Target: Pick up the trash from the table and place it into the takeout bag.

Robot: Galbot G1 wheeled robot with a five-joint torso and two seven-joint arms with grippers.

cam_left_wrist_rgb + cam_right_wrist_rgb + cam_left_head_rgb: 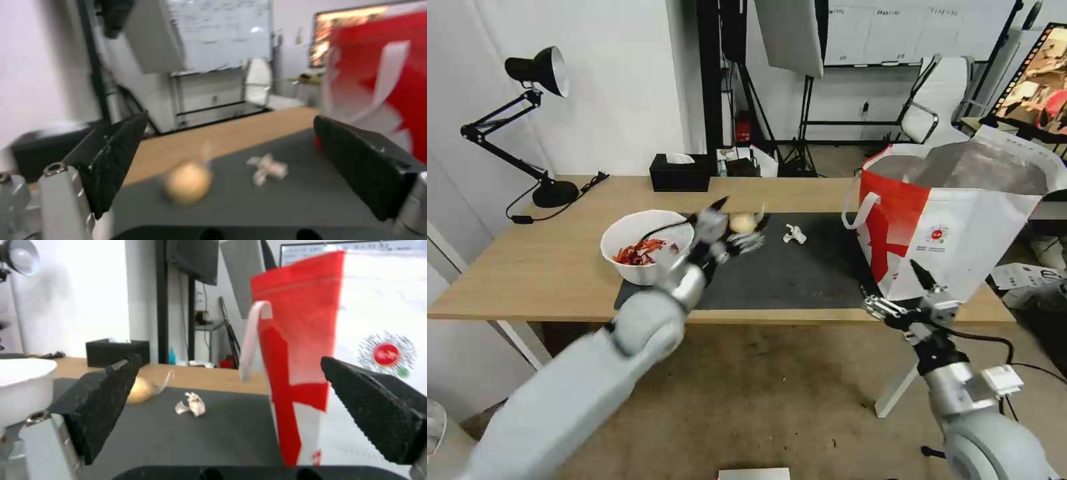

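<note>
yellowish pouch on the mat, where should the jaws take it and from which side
Probably the plump rounded body of the yellowish pouch, since its thin twisted tail sticks up and looks flimsy. It lies flat on the dark mat between the white bowl and the paper wad, so come from above. The left gripper, jaws wide open, is still well above the table.
</note>
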